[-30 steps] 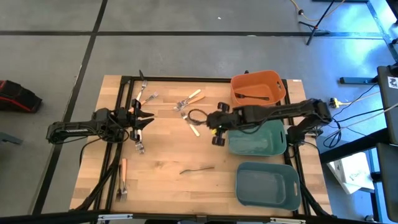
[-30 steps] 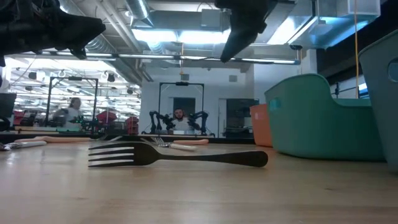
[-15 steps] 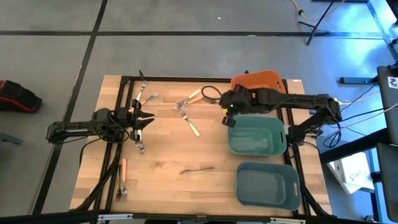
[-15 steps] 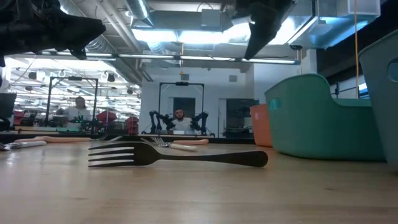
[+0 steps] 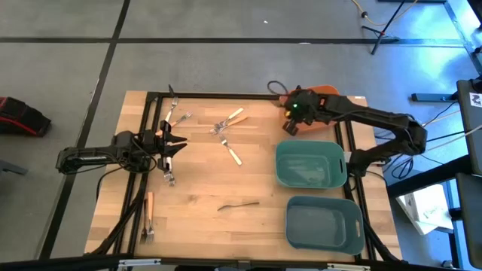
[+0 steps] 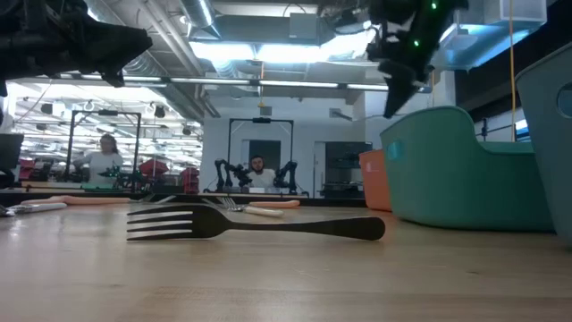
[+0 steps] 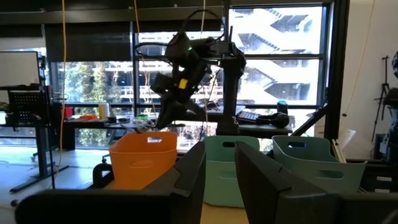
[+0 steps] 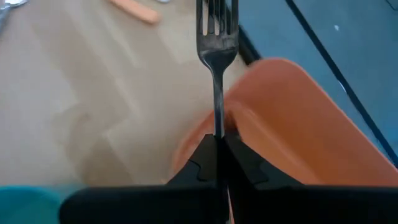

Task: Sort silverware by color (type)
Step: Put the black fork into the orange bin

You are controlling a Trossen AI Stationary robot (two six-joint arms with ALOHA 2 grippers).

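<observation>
My right gripper (image 8: pixel 217 138) is shut on a dark fork (image 8: pixel 216 37) and hangs above the near left corner of the orange bin (image 8: pixel 292 118), also in the high view as right gripper (image 5: pixel 289 128) and orange bin (image 5: pixel 325 90). My left gripper (image 5: pixel 181 145) waits open at the table's left, touching nothing. On the table lie a dark fork (image 5: pixel 239 204), orange-handled forks (image 5: pixel 232 153) (image 5: pixel 149 214) and further forks at the far left (image 5: pixel 175 117) and far middle (image 5: pixel 226 120). My right gripper pinches the fork's handle (image 8: pixel 217 124) between its two fingertips. The fork runs along the fingers and sticks out past their tips, tines (image 8: pixel 216 15) foremost. The fingers slant down from the table's right. The fork is lifted clear, above the orange bin's rim.
Two teal bins stand at the right, one (image 5: pixel 310 164) beside the orange bin and one (image 5: pixel 324 223) at the near edge. A silver fork (image 5: pixel 169 177) lies just near of my left gripper. Bare wood shows in the table's middle.
My right gripper has swung from over the table's middle toward the far right, up to the orange bin, rolling as it went. It has stayed shut on the fork, which travelled with it clear of the table.
</observation>
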